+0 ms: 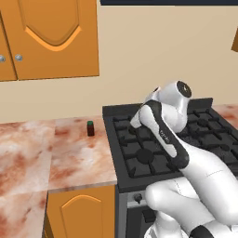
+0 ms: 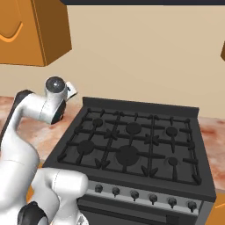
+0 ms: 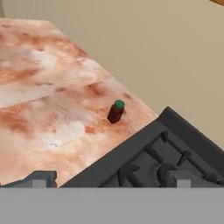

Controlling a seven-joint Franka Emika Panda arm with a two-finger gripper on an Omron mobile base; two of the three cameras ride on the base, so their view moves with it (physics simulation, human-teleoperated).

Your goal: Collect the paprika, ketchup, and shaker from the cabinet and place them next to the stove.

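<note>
The paprika [image 1: 90, 128] is a small dark jar with a green lid, standing upright on the marble counter just left of the black stove [image 1: 144, 151]. In the hand view the paprika [image 3: 116, 111] stands ahead of my gripper [image 3: 111, 178], near the stove [image 3: 175, 148] edge. The gripper is open with nothing between its fingertips [image 3: 41, 177], and it hangs above the seam between stove and counter. The orange cabinet [image 1: 51, 37] hangs at the upper left with its doors shut. The ketchup and the shaker are out of view.
The pink marble counter [image 1: 32, 148] runs left of the stove, with an orange base cabinet door [image 1: 81, 214] under it. A beige wall stands behind. My white arm [image 1: 167, 135] crosses over the stove's left burners. The stove's knobs [image 2: 134, 194] line its front.
</note>
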